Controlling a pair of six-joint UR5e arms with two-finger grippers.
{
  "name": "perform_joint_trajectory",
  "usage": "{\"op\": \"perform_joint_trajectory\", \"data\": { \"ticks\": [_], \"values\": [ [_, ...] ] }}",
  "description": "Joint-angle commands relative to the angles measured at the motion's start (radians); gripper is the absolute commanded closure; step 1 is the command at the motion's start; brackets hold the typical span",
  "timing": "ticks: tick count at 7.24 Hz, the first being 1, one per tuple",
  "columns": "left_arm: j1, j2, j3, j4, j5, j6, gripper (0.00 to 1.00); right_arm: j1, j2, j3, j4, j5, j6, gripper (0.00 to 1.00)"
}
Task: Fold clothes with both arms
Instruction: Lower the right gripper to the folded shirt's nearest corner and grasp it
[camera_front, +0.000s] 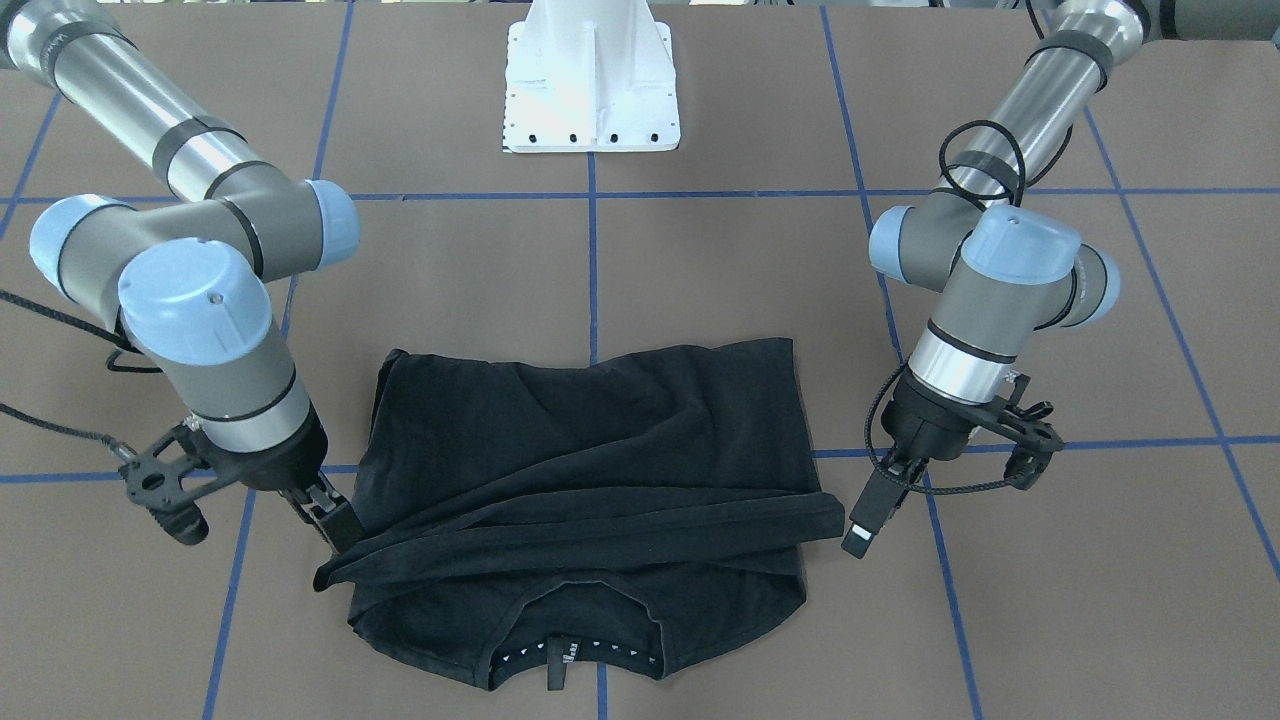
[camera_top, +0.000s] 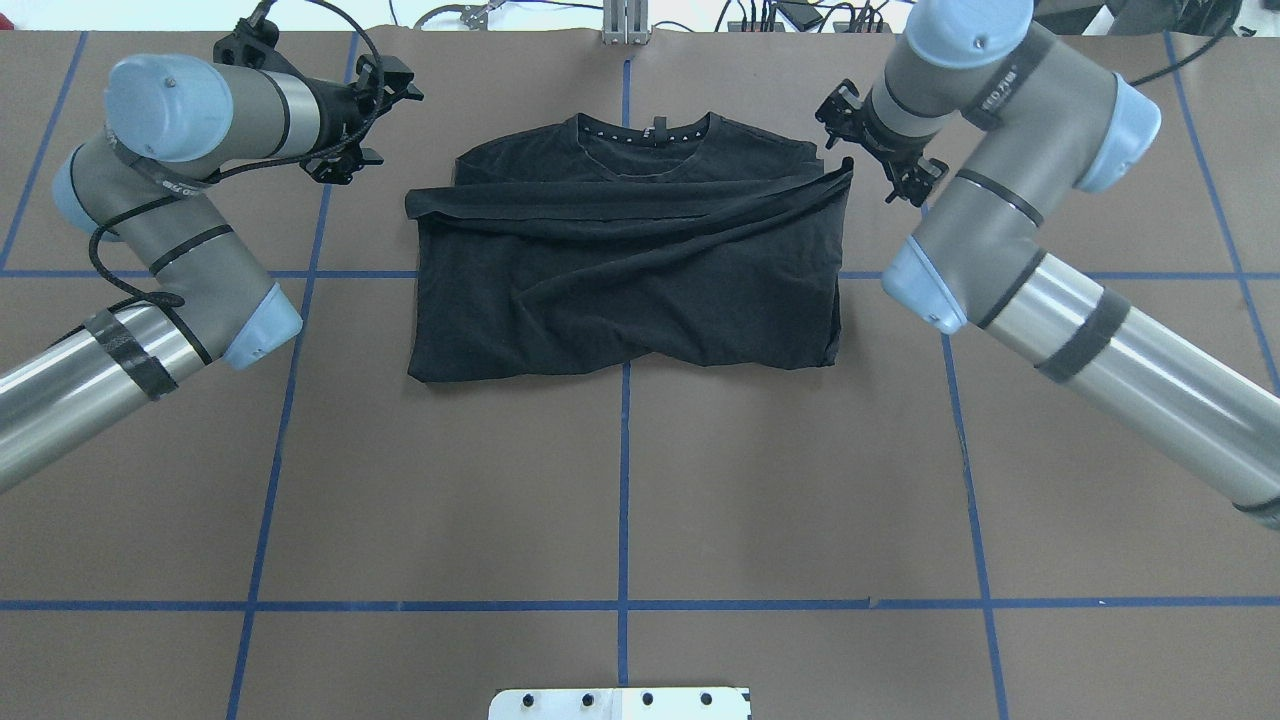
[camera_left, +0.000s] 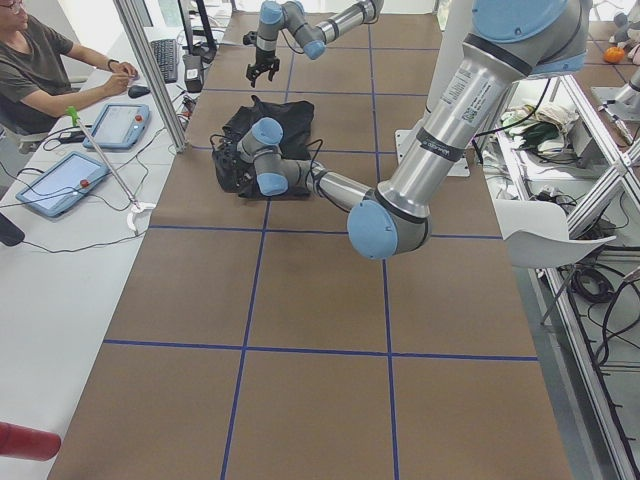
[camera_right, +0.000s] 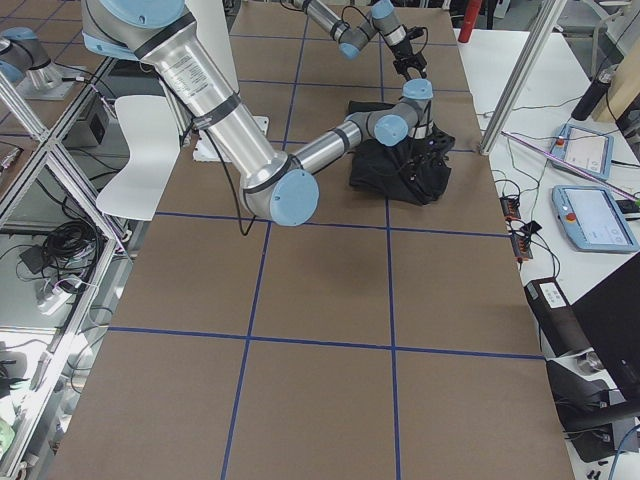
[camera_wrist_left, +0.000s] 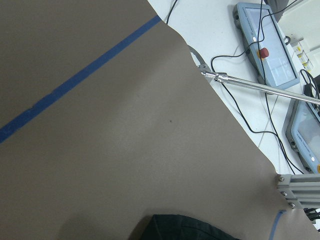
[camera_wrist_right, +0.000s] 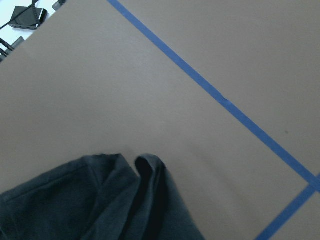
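Black tee (camera_top: 620, 290) showing vs brown tabletop (camera_top: 450, 480), blue grid lines crossing it.
L arm (camera_top: 170, 230) & R arm (camera_top: 1000, 230) showing grey w/ lt-blue caps; white dots lining tee's collar.

A black T-shirt (camera_top: 625, 290) is seen laid folded on the brown tabletop (camera_top: 450, 480), which is marked by blue tape lines (camera_top: 622, 480). Its collar is turned to the far edge, and a folded band is drawn across below it. The left gripper (camera_top: 345, 150) is held apart from the shirt; the right gripper (camera_top: 900, 170) is placed just beside its far corner.
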Motion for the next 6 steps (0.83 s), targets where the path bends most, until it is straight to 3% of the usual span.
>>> {"op": "perform_joint_trajectory", "data": {
  "ticks": [1,2,4,6],
  "values": [
    [-0.006,0.001,-0.024,0.002,-0.010,0.000,0.00,-0.143,-0.209,0.229,0.079,-0.141,0.176,0.00],
    [-0.006,0.001,-0.025,0.002,-0.010,-0.003,0.00,-0.216,-0.245,0.308,0.079,-0.201,0.189,0.00],
    [-0.005,0.004,-0.027,0.002,-0.009,-0.003,0.00,-0.302,-0.267,0.319,0.079,-0.275,0.209,0.00],
    [-0.005,0.006,-0.030,0.002,-0.007,-0.001,0.00,-0.325,-0.267,0.308,0.079,-0.278,0.209,0.00]
  ]
}}
